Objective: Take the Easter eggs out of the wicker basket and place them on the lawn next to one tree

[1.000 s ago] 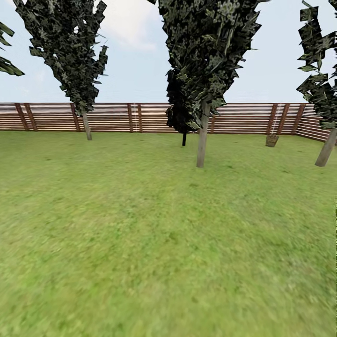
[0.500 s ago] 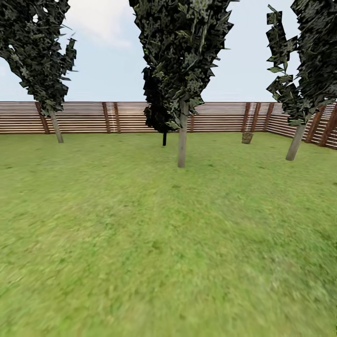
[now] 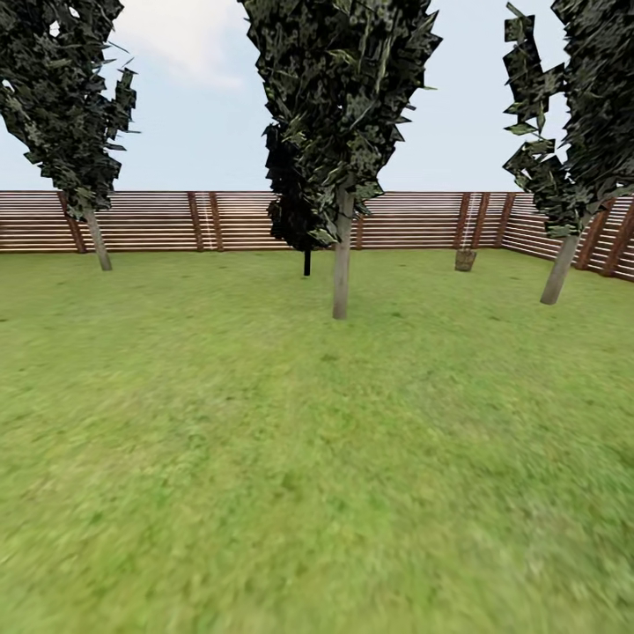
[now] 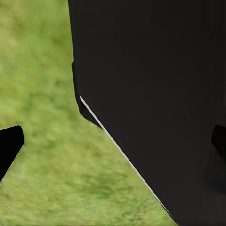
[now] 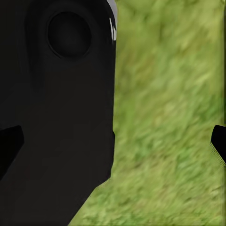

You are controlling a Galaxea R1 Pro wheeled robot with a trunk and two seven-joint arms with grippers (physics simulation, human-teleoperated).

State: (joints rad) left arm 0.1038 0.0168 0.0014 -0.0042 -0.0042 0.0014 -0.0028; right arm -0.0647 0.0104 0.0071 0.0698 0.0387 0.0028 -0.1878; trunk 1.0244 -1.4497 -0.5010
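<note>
Mottled green lawn (image 3: 291, 458) underfoot, running back to a dark brown slatted fence (image 3: 176, 220) under pale blue sky. Nearest tree (image 3: 342, 264) just ahead of centre, thin grey-brown trunk, dark jagged crown spreading above it. Behind that tree and slightly left, a darker, almost black tree (image 3: 295, 211) close to the fence. Well to the left of the nearest tree, a second grey-trunked tree (image 3: 97, 239) near the fence. Well to the right of the nearest tree, a third tree (image 3: 559, 269) with a leaning trunk, near the corner where the fence turns. Between the nearest tree and that leaning one, far back at the foot of the fence, a small brown woven-looking thing (image 3: 465, 260), perhaps the wicker basket; too small to tell, and nothing of its contents to make out.

Seen from the left wrist: blurred grass beside a large black body part of the robot (image 4: 155, 94); left gripper (image 4: 115, 148) with dark fingertips (image 4: 9, 146) at opposite edges of the frame, spread wide, nothing between them. Seen from the right wrist: another black part of the robot (image 5: 61, 108) with a round recess, grass beside it; right gripper (image 5: 115, 143) likewise spread wide, fingertips (image 5: 219, 141) at the frame edges, holding nothing
</note>
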